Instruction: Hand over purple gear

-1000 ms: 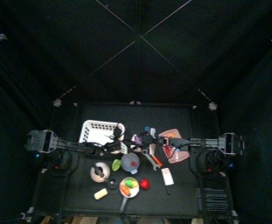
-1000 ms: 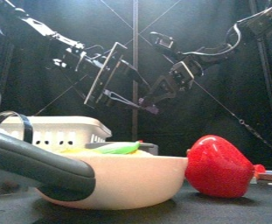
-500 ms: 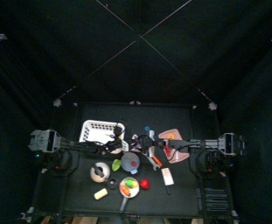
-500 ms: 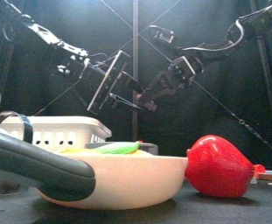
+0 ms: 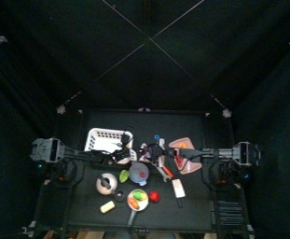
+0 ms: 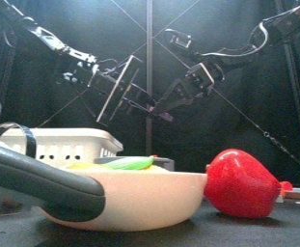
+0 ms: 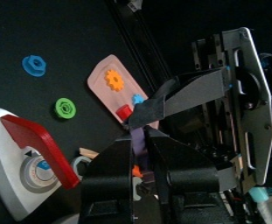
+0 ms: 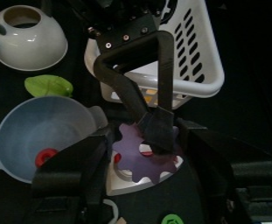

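Above the table point(image 5: 197, 217), the left gripper point(image 8: 152, 131) and right gripper point(image 6: 165, 103) meet in mid-air. A white basket point(image 8: 191, 48) sits at the table's ten o'clock. Between the grippers hangs the purple gear point(image 8: 144, 156); the left jaws pinch its rim, the right jaws bracket it, spread.

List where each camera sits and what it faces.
Top: overhead, straight down on table; both arms enter from sides.
Front: table edge, level past bowl; arms hang behind.
Left wrist: on left arm; left gripper pinches purple gear.
Right wrist: on right arm; right gripper at purple gear.
Shared: both wrist views show that gear.
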`<action>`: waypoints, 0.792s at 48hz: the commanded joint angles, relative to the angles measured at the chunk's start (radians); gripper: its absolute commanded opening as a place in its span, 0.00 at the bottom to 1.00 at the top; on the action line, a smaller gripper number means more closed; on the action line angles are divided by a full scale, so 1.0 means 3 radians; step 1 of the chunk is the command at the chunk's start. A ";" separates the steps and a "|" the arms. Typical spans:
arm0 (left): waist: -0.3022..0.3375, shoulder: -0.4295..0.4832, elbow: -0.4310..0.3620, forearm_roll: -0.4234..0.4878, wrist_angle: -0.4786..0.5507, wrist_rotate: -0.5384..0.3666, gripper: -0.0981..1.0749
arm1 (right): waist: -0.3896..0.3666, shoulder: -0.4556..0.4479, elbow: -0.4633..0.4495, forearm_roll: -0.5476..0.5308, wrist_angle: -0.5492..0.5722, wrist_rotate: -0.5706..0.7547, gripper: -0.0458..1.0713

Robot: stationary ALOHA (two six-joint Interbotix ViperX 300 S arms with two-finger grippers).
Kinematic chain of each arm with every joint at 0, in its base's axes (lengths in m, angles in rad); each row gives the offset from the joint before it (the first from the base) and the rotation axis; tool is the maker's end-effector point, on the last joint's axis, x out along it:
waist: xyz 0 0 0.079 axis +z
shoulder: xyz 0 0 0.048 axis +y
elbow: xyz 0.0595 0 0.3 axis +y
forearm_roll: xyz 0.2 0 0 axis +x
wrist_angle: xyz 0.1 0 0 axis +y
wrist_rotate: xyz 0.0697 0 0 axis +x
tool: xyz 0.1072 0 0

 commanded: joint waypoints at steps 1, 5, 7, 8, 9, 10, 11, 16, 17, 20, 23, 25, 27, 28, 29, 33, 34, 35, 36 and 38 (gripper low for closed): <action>-0.0005 -0.0092 0.0005 0.0046 -0.0015 0.0020 0.43 | -0.0010 -0.0051 -0.0072 0.0082 -0.0026 0.0020 0.78; -0.0010 -0.0128 0.0031 0.0046 -0.0015 0.0020 0.43 | -0.0010 -0.0056 -0.0061 0.0118 -0.0026 0.0020 0.85; -0.0010 -0.0143 0.0046 0.0046 -0.0015 0.0026 0.43 | -0.0010 -0.0061 -0.0061 0.0123 -0.0026 0.0020 0.88; -0.0005 -0.0148 0.0051 0.0051 -0.0015 0.0026 0.43 | -0.0010 -0.0066 -0.0056 0.0123 -0.0026 0.0020 0.89; -0.0005 -0.0159 0.0056 0.0051 -0.0015 0.0026 0.43 | -0.0010 -0.0072 -0.0051 0.0123 -0.0026 0.0020 0.90; -0.0005 -0.0169 0.0066 0.0046 -0.0015 0.0026 0.43 | -0.0010 -0.0082 -0.0041 0.0123 -0.0031 0.0020 0.91; -0.0005 -0.0174 0.0072 0.0051 -0.0015 0.0026 0.43 | -0.0015 -0.0092 -0.0036 0.0123 -0.0041 0.0020 0.92; 0.0000 -0.0210 0.0118 0.0077 -0.0026 0.0026 0.43 | -0.0010 -0.0174 0.0026 0.0123 -0.0061 0.0020 0.94; 0.0000 -0.0220 0.0123 0.0082 -0.0026 0.0026 0.43 | -0.0010 -0.0189 0.0036 0.0123 -0.0066 0.0015 0.94; 0.0000 -0.0230 0.0138 0.0087 -0.0026 0.0026 0.43 | -0.0015 -0.0251 0.0082 0.0123 -0.0107 0.0015 0.94; 0.0005 -0.0240 0.0148 0.0087 -0.0026 0.0026 0.43 | -0.0015 -0.0291 0.0112 0.0123 -0.0164 0.0020 0.94; 0.0005 -0.0240 0.0148 0.0087 -0.0026 0.0026 0.43 | -0.0010 -0.0322 0.0143 0.0123 -0.0210 0.0020 0.94; 0.0005 -0.0240 0.0148 0.0087 -0.0026 0.0020 0.43 | -0.0010 -0.0337 0.0174 0.0123 -0.0240 0.0020 0.94; 0.0005 -0.0240 0.0148 0.0087 -0.0026 0.0020 0.43 | -0.0010 -0.0348 0.0184 0.0123 -0.0256 0.0020 0.94; 0.0005 -0.0240 0.0148 0.0092 -0.0026 0.0020 0.43 | -0.0010 -0.0358 0.0194 0.0123 -0.0261 0.0020 0.94; 0.0005 -0.0245 0.0159 0.0087 -0.0026 0.0020 0.43 | -0.0015 -0.0414 0.0230 0.0123 -0.0307 0.0020 0.94; 0.0005 -0.0245 0.0169 0.0087 -0.0026 0.0020 0.43 | -0.0010 -0.0430 0.0245 0.0123 -0.0327 0.0026 0.94; 0.0005 -0.0256 0.0174 0.0082 -0.0026 0.0020 0.43 | -0.0010 -0.0445 0.0256 0.0123 -0.0343 0.0026 0.94; 0.0005 -0.0261 0.0179 0.0087 -0.0026 0.0020 0.43 | -0.0010 -0.0455 0.0266 0.0123 -0.0358 0.0026 0.94; 0.0005 -0.0281 0.0194 0.0082 -0.0026 0.0020 0.43 | -0.0010 -0.0486 0.0286 0.0133 -0.0389 0.0026 0.94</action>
